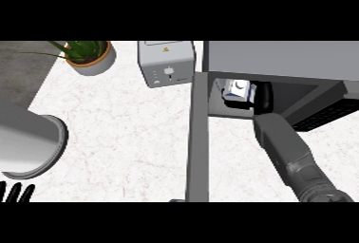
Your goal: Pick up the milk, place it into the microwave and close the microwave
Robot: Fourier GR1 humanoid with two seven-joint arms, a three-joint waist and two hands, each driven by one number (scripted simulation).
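Grey microwave (280, 57) as landmark: inside its open cavity stands the milk (235, 90), a blue-and-white carton, with the right hand (263, 97) beside it, fingers apparently curled round the carton. Placing well likely means setting the carton upright, deep enough to clear the open door (198, 142), before letting go. Far from the microwave, the left hand (15, 192) rests, fingers straight; a potted plant (88, 54) holds green leaves.

Kitchen counter: microwave (280, 59), toaster (166, 64) (potted plant (88, 54) too)
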